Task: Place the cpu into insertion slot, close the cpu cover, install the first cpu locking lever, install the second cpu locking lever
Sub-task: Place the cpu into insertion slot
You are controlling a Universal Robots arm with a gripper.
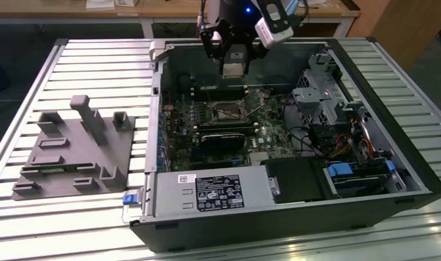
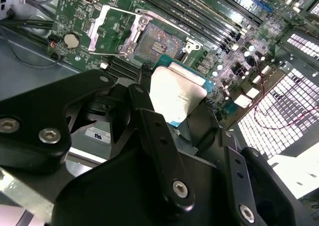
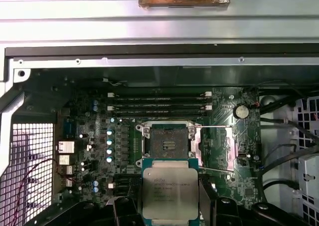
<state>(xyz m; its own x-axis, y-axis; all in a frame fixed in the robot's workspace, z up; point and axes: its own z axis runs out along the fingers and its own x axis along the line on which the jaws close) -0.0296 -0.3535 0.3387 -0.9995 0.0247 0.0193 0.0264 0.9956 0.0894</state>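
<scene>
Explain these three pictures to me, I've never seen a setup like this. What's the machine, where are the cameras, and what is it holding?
It is a robot arm working over an open computer case that lies on a slatted metal table. The exterior view comes from a camera off the arm that looks over the table. The two wrist views come from cameras riding on the arm and looking into the case. The arm ends in a gripper, a clamp, shut on a flat silvery chip, the computer's processor. On the green circuit board sits the square socket meant for it, empty, with its metal cover swung open beside it. The chip hangs above the board, not in the socket. Beside the case lies a grey moulded holder.
</scene>
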